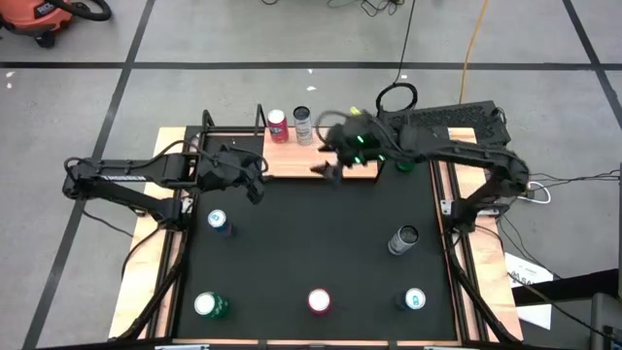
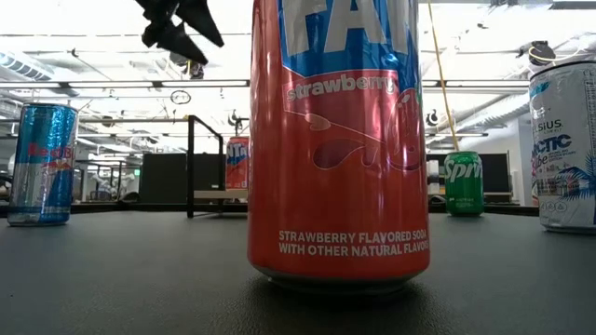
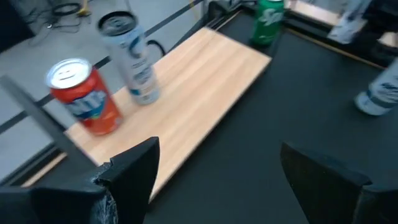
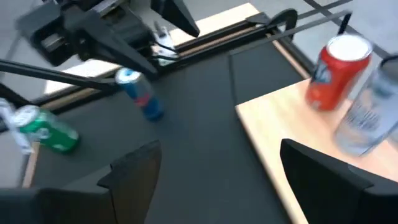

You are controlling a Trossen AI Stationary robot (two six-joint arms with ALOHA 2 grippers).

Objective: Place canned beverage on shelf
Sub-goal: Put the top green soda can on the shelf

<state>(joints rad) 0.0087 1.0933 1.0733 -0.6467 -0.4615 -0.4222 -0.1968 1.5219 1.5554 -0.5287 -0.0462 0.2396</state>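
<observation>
The light wood shelf (image 1: 292, 157) lies at the table's far edge, with black rod brackets (image 1: 208, 122) at its left end. A red can (image 1: 278, 125) and a white can (image 1: 302, 124) stand upright on it; both also show in the left wrist view (image 3: 84, 96) (image 3: 130, 59). My right gripper (image 1: 328, 160) is open and empty over the shelf's right part, just right of the two cans (image 4: 336, 71). My left gripper (image 1: 259, 181) is open and empty over the black tabletop at the shelf's near edge (image 3: 199, 93).
A green Sprite can (image 1: 403, 163) stands just right of the shelf. On the black tabletop stand a blue can (image 1: 217, 221), a silver can (image 1: 403, 238) and, along the near edge, a green can (image 1: 207, 305), a red can (image 1: 319, 300) and a teal can (image 1: 414, 299).
</observation>
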